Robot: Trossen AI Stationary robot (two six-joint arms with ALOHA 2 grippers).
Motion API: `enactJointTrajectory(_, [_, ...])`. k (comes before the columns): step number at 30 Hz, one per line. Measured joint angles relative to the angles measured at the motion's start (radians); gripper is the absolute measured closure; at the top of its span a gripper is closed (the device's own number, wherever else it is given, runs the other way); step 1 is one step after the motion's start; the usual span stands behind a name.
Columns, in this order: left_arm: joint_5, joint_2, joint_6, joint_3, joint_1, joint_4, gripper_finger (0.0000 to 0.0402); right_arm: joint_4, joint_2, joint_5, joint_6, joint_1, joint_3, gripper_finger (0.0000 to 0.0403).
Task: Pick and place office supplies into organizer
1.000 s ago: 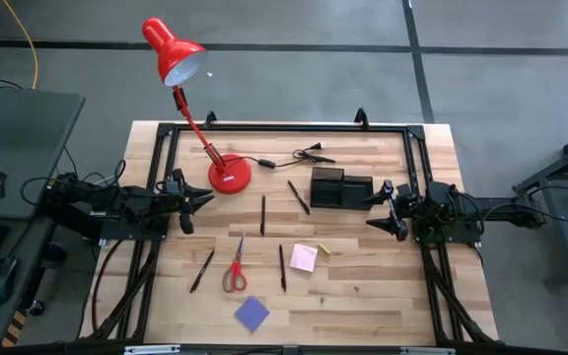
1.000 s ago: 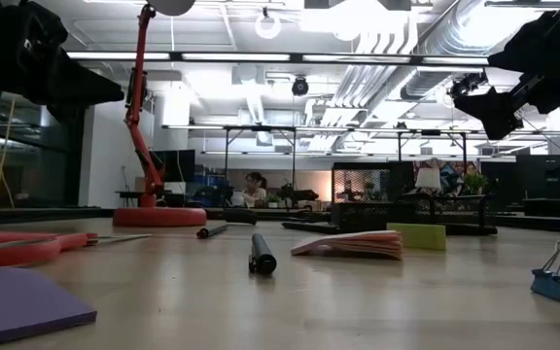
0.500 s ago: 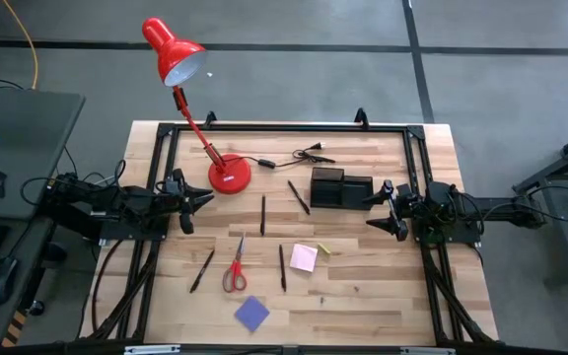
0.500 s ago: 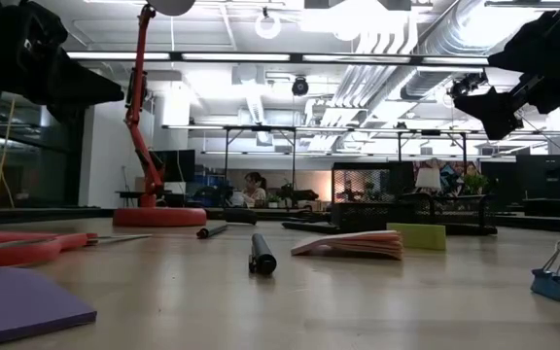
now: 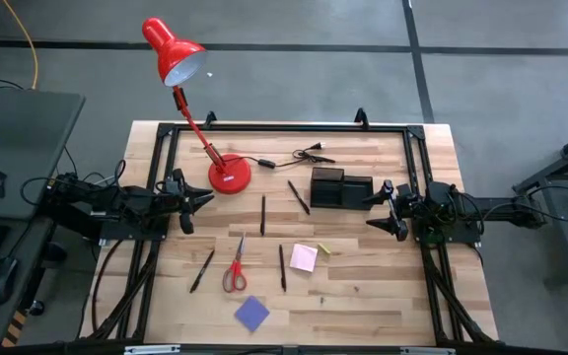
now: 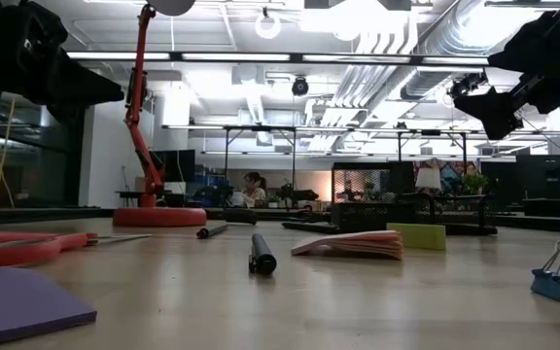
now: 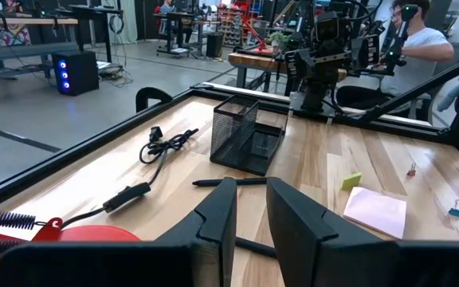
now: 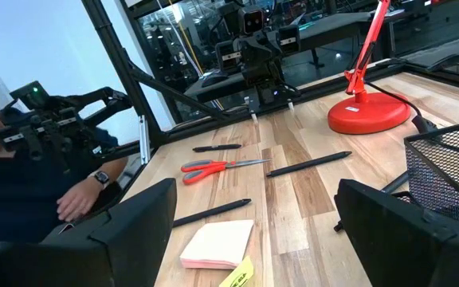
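**Ana:** Fingers first: the left gripper has its two dark fingers drawn nearly together with only a slim gap and nothing between them; the right gripper has its fingers spread wide, also holding nothing. Both hover above the wooden desk at its sides.

**Ben:** So no item is picked yet. Where is the black wire-mesh organizer?

**Ana:** Just beyond the right fingers' tips, on the desk. The red-handled scissors, the thin dark pens, the pink square note pad and the blue-purple square note pad lie between the two pairs of fingers, apart from each other.

**Ben:** Advice for the pick?

**Ana:** I'd send the already-spread right fingers to the pink pad, straddling its edges. It looks thin, though I can't judge its stiffness, so pinch low and level.
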Motion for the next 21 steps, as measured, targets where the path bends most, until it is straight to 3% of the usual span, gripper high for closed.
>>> enactJointTrajectory(6, [0.0, 0.0, 0.0, 0.0, 0.0, 0.0, 0.034, 0.0, 0.0, 0.0, -0.007, 0.0, 0.0, 0.007])
enactJointTrajectory(15, [0.0, 0.0, 0.0, 0.0, 0.0, 0.0, 0.0341, -0.003, 0.0, 0.048, -0.182, 0.0, -0.001, 0.007])
enactJointTrajectory(19, [0.0, 0.0, 0.0, 0.0, 0.0, 0.0, 0.0339, 0.023, 0.0, 0.083, -0.168, 0.0, -0.002, 0.0071])
enactJointTrajectory(21, [0.0, 0.0, 0.0, 0.0, 0.0, 0.0, 0.0339, 0.08, 0.0, 0.133, -0.05, 0.0, -0.002, 0.007])
